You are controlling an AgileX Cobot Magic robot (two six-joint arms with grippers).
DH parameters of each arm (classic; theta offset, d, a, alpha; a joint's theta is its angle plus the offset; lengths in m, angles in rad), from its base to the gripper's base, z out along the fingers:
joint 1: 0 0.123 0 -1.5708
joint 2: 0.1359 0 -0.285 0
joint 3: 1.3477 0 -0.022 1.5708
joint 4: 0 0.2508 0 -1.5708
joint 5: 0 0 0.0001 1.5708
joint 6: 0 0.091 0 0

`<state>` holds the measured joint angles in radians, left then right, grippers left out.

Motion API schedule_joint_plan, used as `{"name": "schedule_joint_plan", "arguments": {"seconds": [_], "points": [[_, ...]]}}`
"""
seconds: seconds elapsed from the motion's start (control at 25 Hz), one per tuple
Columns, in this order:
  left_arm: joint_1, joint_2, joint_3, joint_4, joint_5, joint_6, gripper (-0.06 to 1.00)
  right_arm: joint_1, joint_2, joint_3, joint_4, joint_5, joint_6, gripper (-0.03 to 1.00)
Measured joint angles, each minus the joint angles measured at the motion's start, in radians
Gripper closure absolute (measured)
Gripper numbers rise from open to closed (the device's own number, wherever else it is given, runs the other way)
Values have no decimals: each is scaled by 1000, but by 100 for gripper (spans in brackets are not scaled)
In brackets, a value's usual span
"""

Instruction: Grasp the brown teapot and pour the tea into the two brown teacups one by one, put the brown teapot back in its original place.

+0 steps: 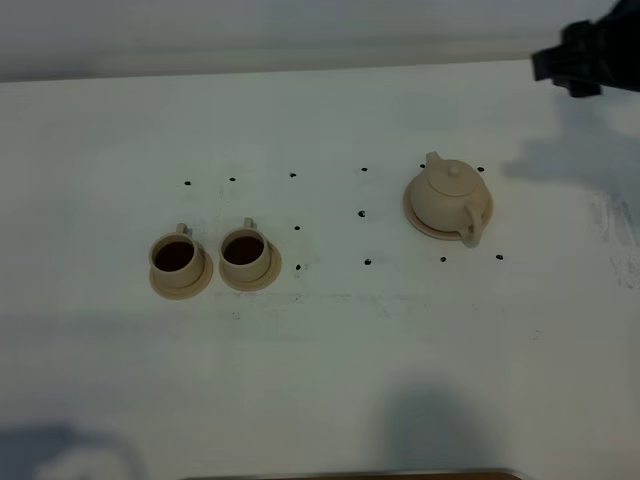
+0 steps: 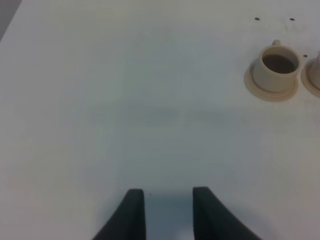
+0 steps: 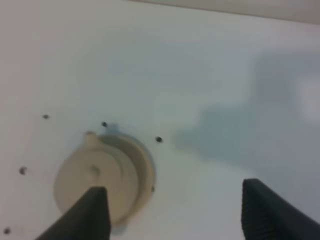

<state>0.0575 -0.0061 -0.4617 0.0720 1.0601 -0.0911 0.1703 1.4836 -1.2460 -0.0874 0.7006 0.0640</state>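
So the brown teapot (image 1: 447, 196) is sitting on its wide tan saucer (image 1: 420, 222) on the right side of the white worktop (image 1: 320, 360), lid on, spout pointing toward the far edge and the loop handle toward the near edge. The 2 brown teacups are over on the left, side by side, each on its own small saucer: left cup (image 1: 174, 257) and right cup (image 1: 245, 251). Both have dark liquid in them. They're well apart from the teapot.

Right gripper (image 3: 175, 210) is up above the teapot's right side, fingers spread wide and holding nothing; the teapot (image 3: 92, 182) shows just beside 1 finger in the wrist view. Left gripper (image 2: 168, 212) hangs over bare worktop with its fingers drawn in close, nothing between them. The left cup (image 2: 274, 67) shows off to one side there.

Small dark dots (image 1: 364, 213) are scattered on the worktop.
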Motion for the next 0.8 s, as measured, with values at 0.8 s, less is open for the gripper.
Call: {"name": "schedule_joint_plan", "arguments": {"seconds": [0.8], "points": [[0,0,0,0,0,0,64,-171,-852,446,23,213,27,43]]}}
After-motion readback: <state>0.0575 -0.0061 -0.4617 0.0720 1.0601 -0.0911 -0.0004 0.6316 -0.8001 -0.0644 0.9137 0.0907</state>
